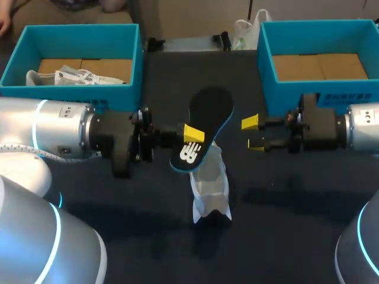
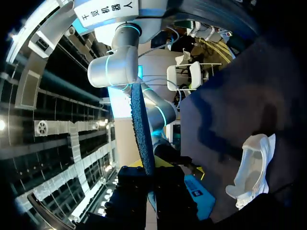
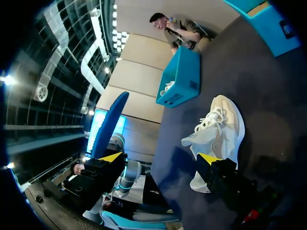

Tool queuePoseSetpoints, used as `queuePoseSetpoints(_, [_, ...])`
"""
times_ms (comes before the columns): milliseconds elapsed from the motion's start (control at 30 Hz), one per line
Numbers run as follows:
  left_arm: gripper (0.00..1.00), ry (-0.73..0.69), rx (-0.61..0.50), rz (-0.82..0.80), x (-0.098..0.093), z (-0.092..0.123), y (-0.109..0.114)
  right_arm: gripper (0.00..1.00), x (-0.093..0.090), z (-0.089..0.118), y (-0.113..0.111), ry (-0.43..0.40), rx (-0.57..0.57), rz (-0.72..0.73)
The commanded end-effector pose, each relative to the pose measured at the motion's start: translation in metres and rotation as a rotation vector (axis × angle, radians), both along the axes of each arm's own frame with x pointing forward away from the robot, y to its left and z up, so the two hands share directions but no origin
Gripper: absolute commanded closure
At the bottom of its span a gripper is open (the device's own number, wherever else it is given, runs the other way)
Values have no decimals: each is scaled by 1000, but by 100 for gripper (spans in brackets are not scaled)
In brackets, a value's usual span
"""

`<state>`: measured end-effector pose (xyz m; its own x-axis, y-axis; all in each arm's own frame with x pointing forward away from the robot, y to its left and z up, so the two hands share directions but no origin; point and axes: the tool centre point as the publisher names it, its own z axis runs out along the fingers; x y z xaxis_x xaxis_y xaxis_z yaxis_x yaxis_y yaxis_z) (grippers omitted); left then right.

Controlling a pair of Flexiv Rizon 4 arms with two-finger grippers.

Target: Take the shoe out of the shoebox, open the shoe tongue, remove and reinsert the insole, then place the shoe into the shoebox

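Note:
My left gripper [image 1: 190, 137] is shut on a black insole [image 1: 208, 112] with a blue rim and a white logo, held in the air over the table's middle. In the left wrist view the insole [image 2: 142, 129] stands edge-on between the fingers of this gripper [image 2: 151, 175]. The white shoe [image 1: 211, 186] lies on the dark table just below it, also in the left wrist view [image 2: 252, 167] and the right wrist view [image 3: 218, 132]. My right gripper [image 1: 253, 134] stands open and empty just right of the insole. From that gripper [image 3: 160, 160] the insole [image 3: 108, 125] shows ahead, beyond one finger.
A blue shoebox [image 1: 133, 56] at the back left holds another white shoe [image 1: 74, 77]. A second blue shoebox [image 1: 265, 59] at the back right shows only its cardboard floor. A white bag [image 1: 244, 29] sits at the table's far edge between them.

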<state>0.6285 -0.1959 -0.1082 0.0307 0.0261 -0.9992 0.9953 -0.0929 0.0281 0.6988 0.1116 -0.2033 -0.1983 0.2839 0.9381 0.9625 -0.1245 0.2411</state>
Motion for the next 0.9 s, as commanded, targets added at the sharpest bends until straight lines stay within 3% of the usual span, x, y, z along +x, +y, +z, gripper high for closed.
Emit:
queuePoseSetpoints(33, [100, -2, -8, 15, -5, -5, 0, 0, -1, 0, 1, 0, -2, -3])
queuePoseSetpoints(900, [100, -71, 16, 101, 3, -60, 4, 0, -2, 5, 8, 2, 14, 34])
